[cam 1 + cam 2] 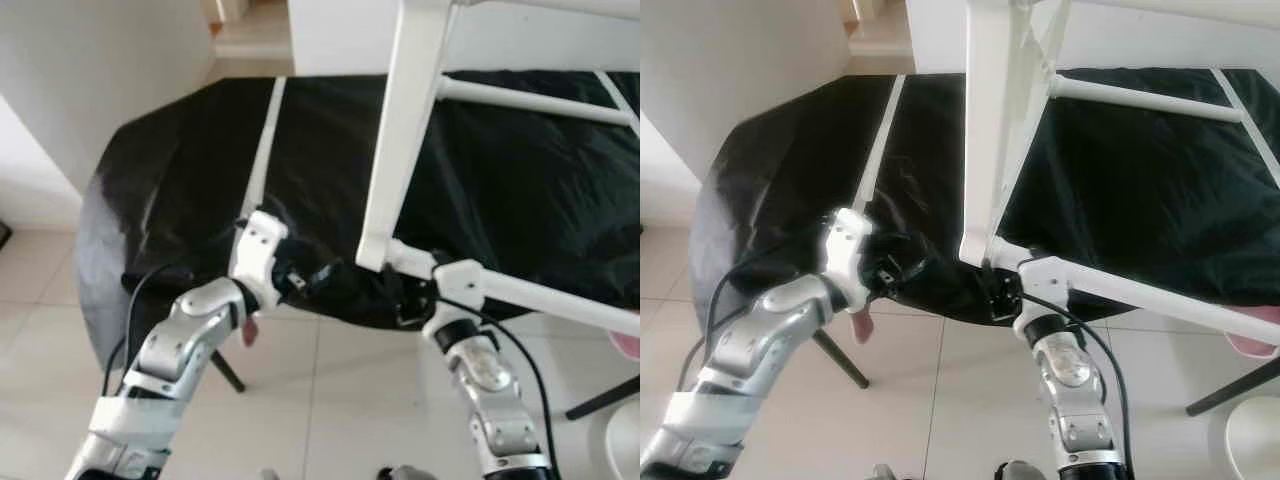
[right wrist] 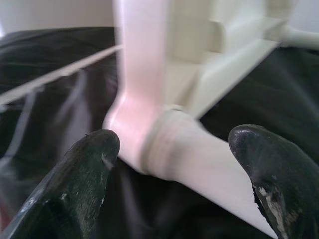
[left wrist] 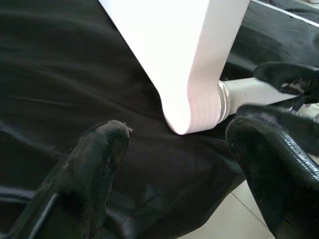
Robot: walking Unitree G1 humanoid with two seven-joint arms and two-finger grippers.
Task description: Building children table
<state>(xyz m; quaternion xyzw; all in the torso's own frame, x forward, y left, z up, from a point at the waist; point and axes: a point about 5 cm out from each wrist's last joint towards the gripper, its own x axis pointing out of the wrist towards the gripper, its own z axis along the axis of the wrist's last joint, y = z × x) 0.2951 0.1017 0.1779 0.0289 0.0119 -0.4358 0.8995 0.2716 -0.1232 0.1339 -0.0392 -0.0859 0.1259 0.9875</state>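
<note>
The white table frame [image 1: 405, 130] is standing tilted on the counter [image 1: 180, 180], which is lying under a black plastic sheet [image 1: 1140, 180] crossed by white stripes. A flat upright panel of the frame is descending to a rounded lower corner [image 3: 192, 112] that is resting on the sheet near the counter's front edge. A white round leg [image 1: 540, 295] is joining this corner through a collar and is running off toward the robot's right, beyond the counter edge. A second white rod [image 1: 1145, 100] is spanning the frame higher up. The right pincer [image 1: 405, 295] is sitting at the corner joint, its two black fingers [image 2: 79, 179] spread on either side of the leg where the leg is meeting the collar; the fingers are standing apart from the leg surface, so the pincer is open and is not clamping the part. The left pincer [image 1: 310, 275] is hovering just beside the same corner on the robot's left, over the black sheet, with its black fingers [image 3: 94, 169] parted and holding nothing. Pale floor tiles [image 1: 940, 400] are showing below the counter, and a dark counter leg [image 1: 840, 362] is slanting down behind the left arm.
</note>
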